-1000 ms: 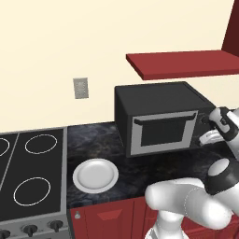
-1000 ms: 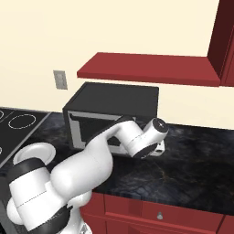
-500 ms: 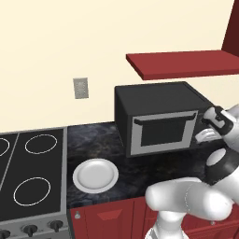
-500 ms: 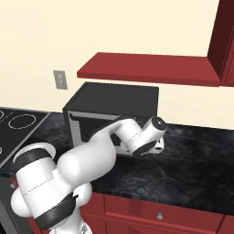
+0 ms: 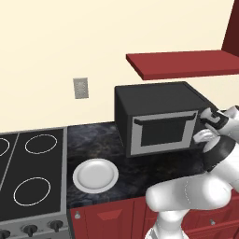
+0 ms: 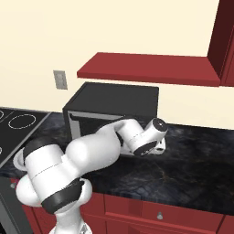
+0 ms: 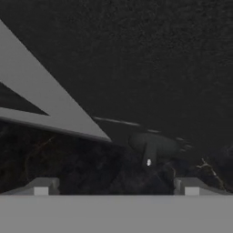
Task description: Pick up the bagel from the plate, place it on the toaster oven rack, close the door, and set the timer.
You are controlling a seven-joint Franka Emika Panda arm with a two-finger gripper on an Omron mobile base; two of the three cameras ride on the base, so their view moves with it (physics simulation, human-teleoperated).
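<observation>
The black toaster oven [image 5: 158,100] stands on the dark counter with its grey door [image 5: 163,133] shut. The rack is hidden behind that door, and the bagel is out of view. Left of the oven the white plate [image 5: 79,175] lies bare. My gripper [image 5: 204,130] hovers at the oven's front right corner. In the hand view my gripper [image 7: 116,187] is open, its fingertips [image 7: 42,186] set wide apart with nothing between them. Just ahead of them sits the timer [image 7: 150,148], a dark knob with a white mark, beside the door's grey frame corner [image 7: 54,109].
A stove [image 5: 32,186] with ring burners and front knobs [image 5: 30,228] lies left of the plate. A red shelf [image 5: 186,63] hangs above the oven, with a wall outlet [image 5: 80,87] to its left. Dark counter [image 6: 183,164] stretches right of the oven.
The hand has edged a little left and up toward the oven's front right corner, and the elbow has shifted. The jaws stayed open and the door stayed shut.
</observation>
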